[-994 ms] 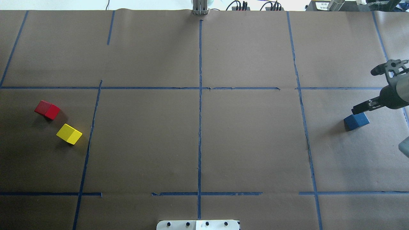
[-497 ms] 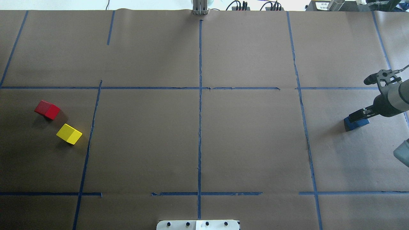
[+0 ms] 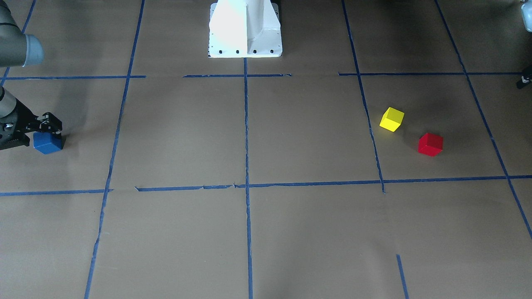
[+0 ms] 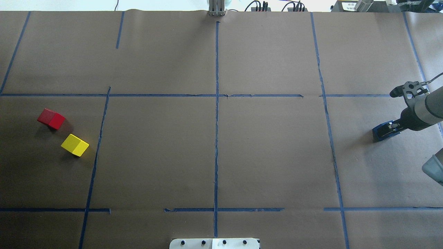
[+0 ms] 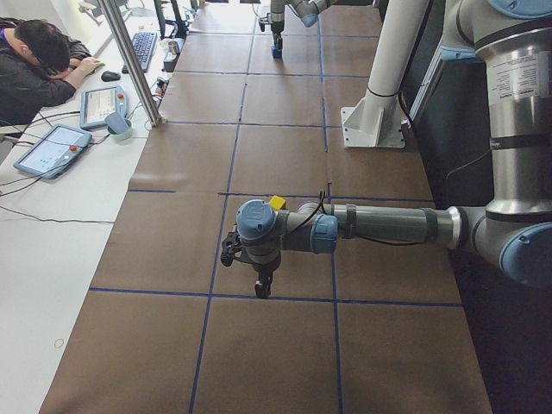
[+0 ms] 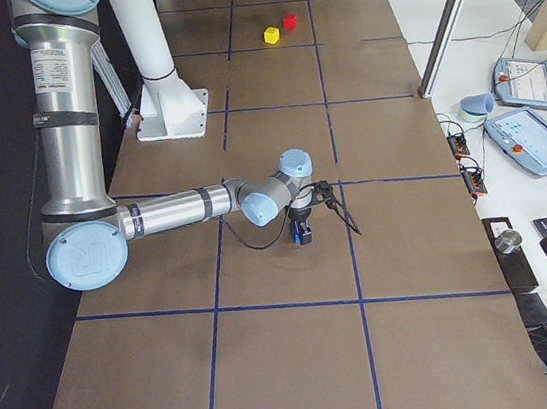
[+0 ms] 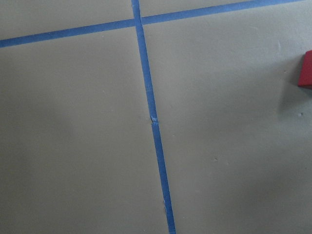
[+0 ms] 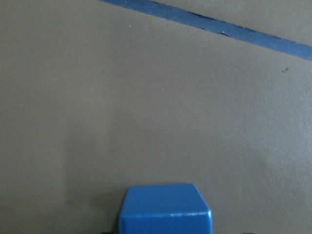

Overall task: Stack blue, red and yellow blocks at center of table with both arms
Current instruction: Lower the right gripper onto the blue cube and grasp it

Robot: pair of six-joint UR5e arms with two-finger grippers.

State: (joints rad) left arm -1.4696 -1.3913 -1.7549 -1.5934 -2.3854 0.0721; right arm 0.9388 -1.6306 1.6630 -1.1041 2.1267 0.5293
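Observation:
The blue block [image 4: 378, 134] sits at the table's right end. My right gripper [image 4: 387, 129] is lowered over it with the jaws open on either side; the front view shows the gripper [image 3: 45, 132] just above the block [image 3: 48, 144]. The right wrist view shows the block [image 8: 165, 209] at bottom centre. The red block [image 4: 51, 119] and yellow block [image 4: 75, 145] lie close together at the left end. My left gripper [image 5: 261, 291] hovers above the table near the yellow block [image 5: 277, 203]; I cannot tell if it is open. The left wrist view catches the red block [image 7: 306, 70] at its right edge.
Blue tape lines grid the brown paper, crossing near the table's middle [image 4: 217, 95]. The white robot base [image 3: 245, 29] stands at the near edge. A person [image 5: 39, 69] and tablets are beside the table on the operators' side.
My right gripper has moved left and down over the blue block, now covering most of it. The red and yellow blocks have not moved.

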